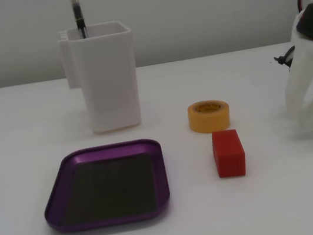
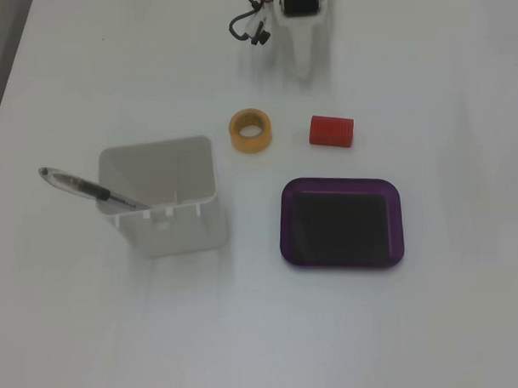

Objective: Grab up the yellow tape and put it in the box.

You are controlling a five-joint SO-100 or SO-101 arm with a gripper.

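The yellow tape [image 1: 208,115] is a small ring lying flat on the white table; it also shows in a fixed view from above [image 2: 251,129]. The box [image 1: 58,195] is a shallow purple tray with a dark bottom, empty, also seen from above [image 2: 340,185]. My white gripper [image 1: 297,113] rests low at the table's right edge, well to the right of the tape, with its tips together and nothing in it. From above, the gripper [image 2: 304,69] tapers to one point, apart from the tape.
A red block [image 1: 228,152] lies just in front of the tape, and from above [image 2: 332,130] it lies to the tape's right. A tall white container [image 1: 108,77] holding a pen [image 2: 88,187] stands behind the tray.
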